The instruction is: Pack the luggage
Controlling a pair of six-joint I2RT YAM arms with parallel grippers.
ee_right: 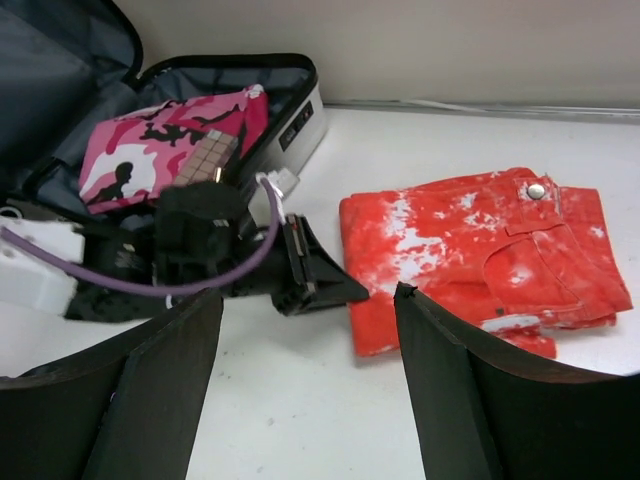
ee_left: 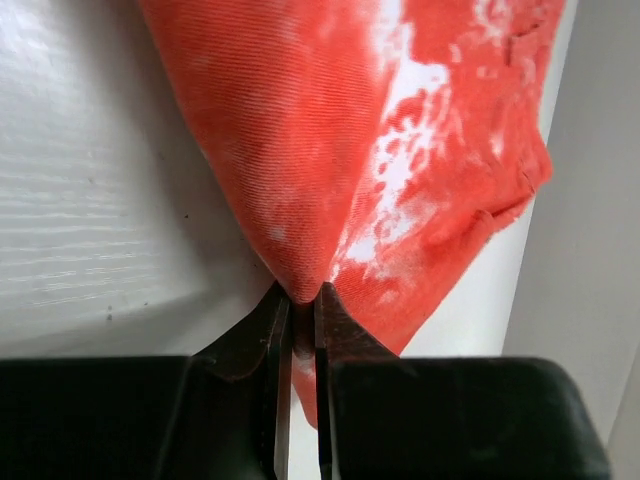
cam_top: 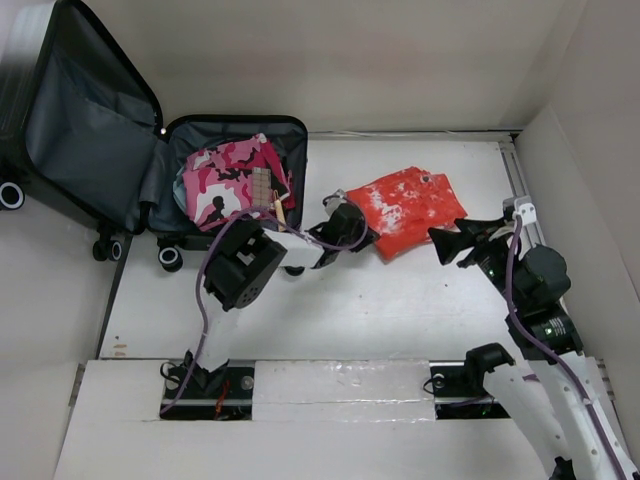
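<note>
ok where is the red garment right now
In the top view the red garment lies on the table, right of the open luggage, with its near-left corner pinched by the left gripper.

Clothes [cam_top: 225,180] in luggage [cam_top: 90,130]; jeans [cam_top: 410,210] on table [cam_top: 400,310], rightward.

Red, white-blotched shorts [cam_top: 410,208] and pink-camouflage cloth [cam_top: 228,178]

A white bench [cam_top: 400,310] is enclosed by a plain off-white back wall [cam_top: 380,60] and a white side panel [cam_top: 590,130] on the right. A metal rail [cam_top: 510,165] is fitted along its right edge. White boards [cam_top: 340,385] are laid across the near edge. Even, soft light is cast throughout.
</note>
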